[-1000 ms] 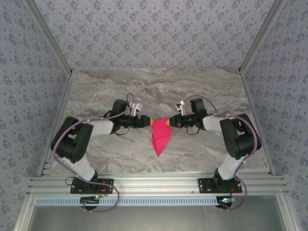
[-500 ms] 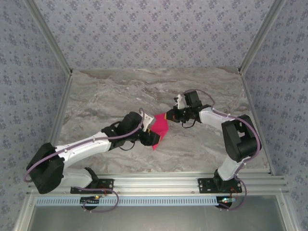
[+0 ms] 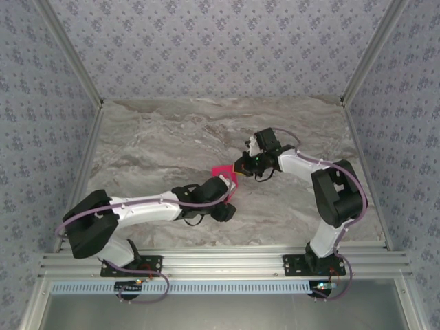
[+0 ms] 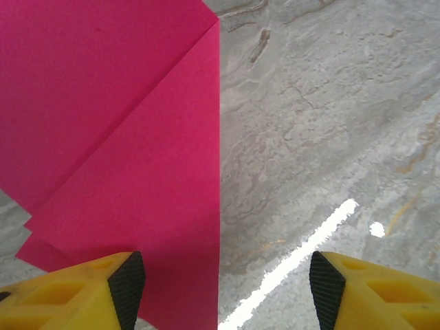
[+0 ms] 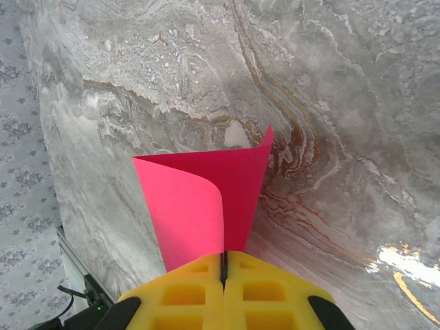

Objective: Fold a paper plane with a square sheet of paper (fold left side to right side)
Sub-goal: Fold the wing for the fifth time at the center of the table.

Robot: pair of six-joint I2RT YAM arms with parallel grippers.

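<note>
Right gripper (image 5: 224, 265): yellow fingers (image 5: 182, 295) pressed together, clamped on one edge of the thin magenta-pink paper sheet (image 5: 206, 199). The paper comes straight out of the seam between them. In the right wrist view one layer stands up to a point and the nearer layer curls over to the side, so that end is off the surface.

Left gripper (image 4: 225, 289): fingers apart, nothing between them. Its left black pad (image 4: 129, 292) is over the sheet (image 4: 130, 137) and the other pad is over bare tabletop. The sheet's long straight edge runs up between the two pads. Can't tell if the pad is touching the paper. A diagonal crease and stacked layers show at the sheet's lower left corner.

Top view: the sheet (image 3: 221, 172) sits mid-table on the grey marbled tabletop (image 3: 151, 137), between the two grippers. The left gripper (image 3: 228, 198) reaches in low from the left, covering the sheet's near part. The right gripper (image 3: 240, 167) is at its far right corner.
</note>
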